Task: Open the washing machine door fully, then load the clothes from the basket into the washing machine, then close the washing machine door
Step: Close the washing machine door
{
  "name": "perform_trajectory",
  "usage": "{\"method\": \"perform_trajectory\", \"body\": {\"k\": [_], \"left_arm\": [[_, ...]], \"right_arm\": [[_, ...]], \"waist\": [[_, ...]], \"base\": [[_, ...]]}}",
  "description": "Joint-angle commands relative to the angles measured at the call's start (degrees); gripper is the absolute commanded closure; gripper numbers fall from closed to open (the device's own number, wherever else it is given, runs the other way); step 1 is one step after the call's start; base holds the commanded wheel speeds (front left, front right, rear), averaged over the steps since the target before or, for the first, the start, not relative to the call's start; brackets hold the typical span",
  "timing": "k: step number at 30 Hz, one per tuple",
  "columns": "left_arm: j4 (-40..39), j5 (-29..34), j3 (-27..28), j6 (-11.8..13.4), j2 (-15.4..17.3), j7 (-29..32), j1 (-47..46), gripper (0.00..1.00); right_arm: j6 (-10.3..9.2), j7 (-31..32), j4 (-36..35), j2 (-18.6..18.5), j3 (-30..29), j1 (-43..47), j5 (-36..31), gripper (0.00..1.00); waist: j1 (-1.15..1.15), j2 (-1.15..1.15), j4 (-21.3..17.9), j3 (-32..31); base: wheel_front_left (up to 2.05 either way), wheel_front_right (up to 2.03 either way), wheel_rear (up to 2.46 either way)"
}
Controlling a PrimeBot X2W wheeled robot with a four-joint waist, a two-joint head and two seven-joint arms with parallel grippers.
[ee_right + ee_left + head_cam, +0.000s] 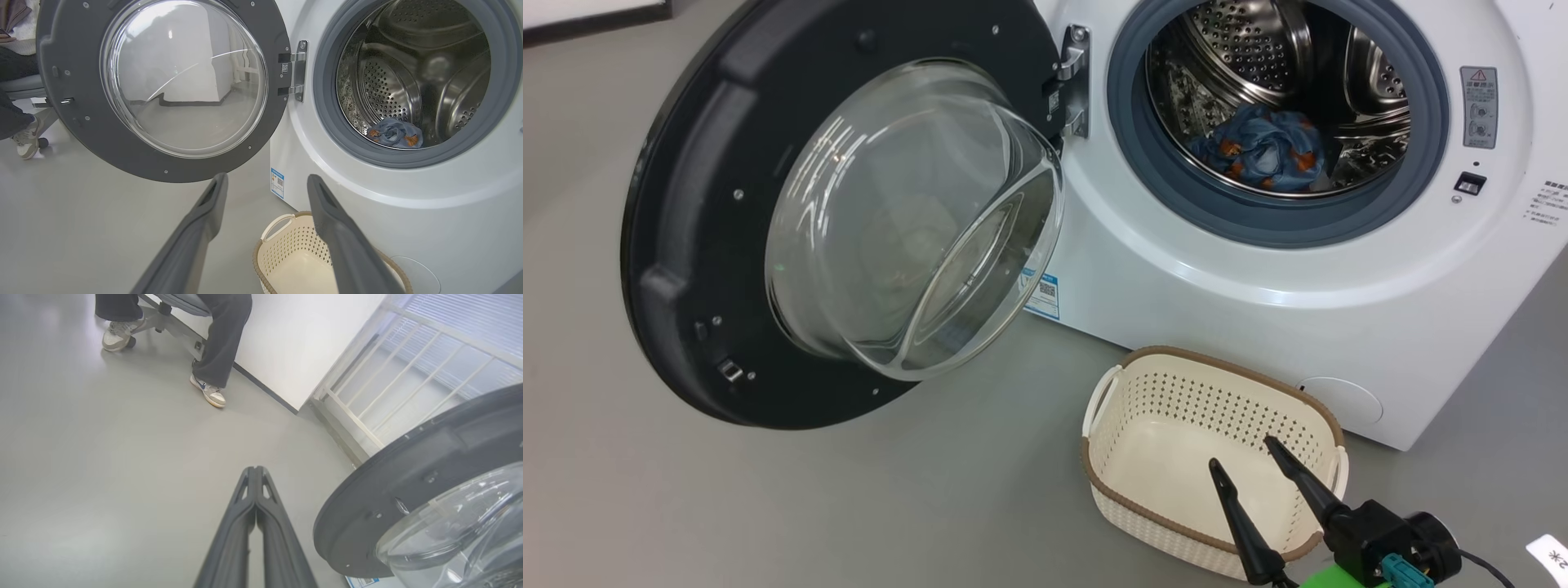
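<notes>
Blue clothes lie in the washing machine (door wide open).

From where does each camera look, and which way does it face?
Head view: on the head, facing down at the washing machine, its open door and the basket; right gripper shows, open.
Left wrist view: on the left arm, facing across the floor toward a person's shoes; left gripper shows, shut.
Right wrist view: on the right arm, facing the machine's front, the basket between its open fingers.
Head and right wrist share door, basket and blue garment in the drum.
</notes>
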Motion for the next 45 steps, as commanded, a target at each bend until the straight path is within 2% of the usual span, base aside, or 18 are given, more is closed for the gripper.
{"method": "perform_trajectory", "body": {"k": [1,5,8,11,17,19,24,31,37,45], "left_arm": [[-1.1,-1.0,2.6,-0.5,0.6,-0.4,-3.6,1.00],[0.2,-7.5,9.0,-4.0,1.0,-0.3,-7.7,1.00],[2.0,-14.2,13.0,-5.8,3.7,1.8,-11.7,1.00],[5.7,-20.7,16.6,-6.2,8.2,5.8,-16.8,1.00],[17.6,-29.1,20.5,-5.9,18.6,12.8,-28.7,1.00],[22.2,-32.1,21.3,-5.2,21.0,15.1,-33.3,1.00],[30.1,-34.9,19.1,-4.7,25.5,21.0,-42.0,1.00],[38.1,-38.2,18.1,-5.9,28.4,26.2,-49.9,1.00],[42.3,-39.3,15.6,-8.0,28.4,32.2,-51.8,1.00],[46.3,-39.7,14.9,-10.4,28.4,34.1,-53.0,1.00]], "right_arm": [[0.35,-0.3,-1.5,0.1,1.2,-0.6,0.9,0.00],[0.35,-0.3,-1.5,0.4,1.0,0.2,0.7,0.00],[0.35,-0.3,-1.5,0.5,0.8,0.5,0.5,0.00],[0.35,-0.3,-1.4,0.5,0.8,0.5,0.5,0.00],[0.35,-0.3,-1.1,0.6,0.8,0.5,0.5,0.00],[0.35,-0.3,-1.1,0.6,0.6,0.9,0.5,0.00],[0.35,-0.3,-1.3,0.6,-0.5,2.6,0.3,0.00],[0.35,-0.3,-1.7,-0.3,-0.5,3.7,0.0,0.00],[0.35,-0.3,-1.8,-1.5,-0.3,3.5,-0.1,0.00],[0.35,-0.3,-1.9,-2.9,0.0,2.7,-0.3,0.00]], "waist": [[0.00,0.00,0.1,0.1],[0.00,0.00,0.4,0.6],[0.00,0.00,0.6,1.0],[0.00,0.00,0.7,1.3],[0.00,0.00,0.6,1.5],[0.00,0.00,0.4,1.5],[0.00,0.00,-0.1,1.4],[0.00,0.00,-2.9,1.9],[0.00,0.00,-5.1,2.9],[0.00,0.00,-7.8,4.9]], "base": [[0.00,0.00,0.00],[0.00,0.00,0.00],[0.00,0.00,0.00],[0.00,0.00,0.00],[0.00,0.00,0.00],[0.00,0.00,0.00],[0.00,0.00,0.00],[0.00,0.00,0.00],[0.00,0.00,0.00],[0.00,0.00,0.00]]}}
